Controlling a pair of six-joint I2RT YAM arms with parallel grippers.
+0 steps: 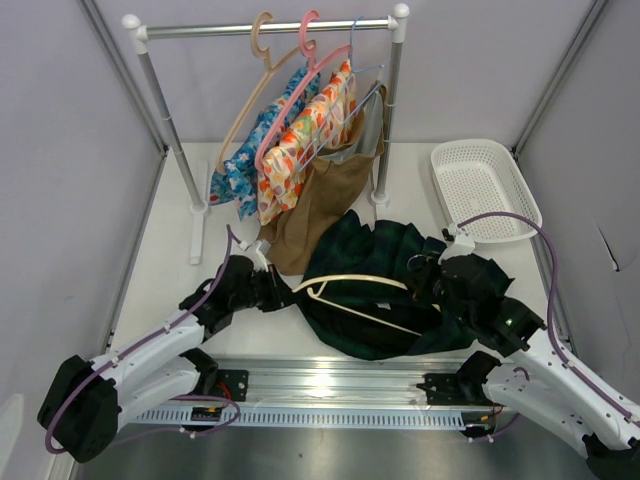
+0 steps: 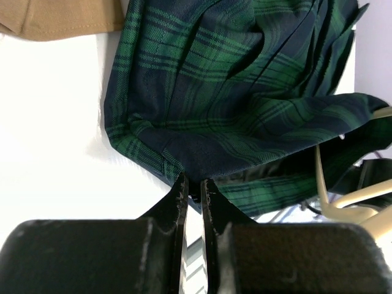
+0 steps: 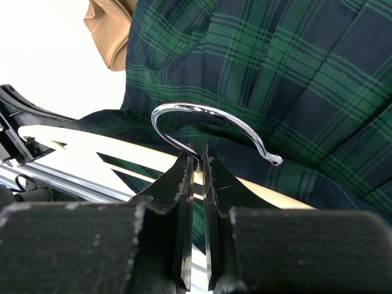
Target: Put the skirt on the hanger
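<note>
The skirt (image 1: 385,255) is lying in a crumpled heap at the middle of the near edge of the desk (image 1: 170,260). Its far side is just beside the brown garment (image 1: 320,205). The hanger (image 1: 350,283) is held up by its hook, with its right end inside the skirt and its arms running along the near edge.

The left tool (image 2: 193,184) is almost fully closed, and the skirt's edge is pinched between its tips; only a thin slit is seen between the fingers. The right tool (image 3: 197,158) is closed just as far on the foot of the metal hook (image 3: 211,113), where the hook joins the cream arm. So the cloth is held on the left side and the hanger on the right.

The step in hand is judged to be the passing of the hanger into the skirt, and about half of it seems done. The end of the right arm is already in the skirt, and that of the left arm is still out.

To do it well, the pinched edge should be lifted and drawn toward the left edge of the desk, so that an opening is made. The hanger should be held level and slid in by its hook. Only one layer should be gripped; if both are caught, no opening will be formed. The hook is thin and smooth, so the hanger may be turned in the grip if it is pushed hard against the folds. The brown garment should not be dragged along.
</note>
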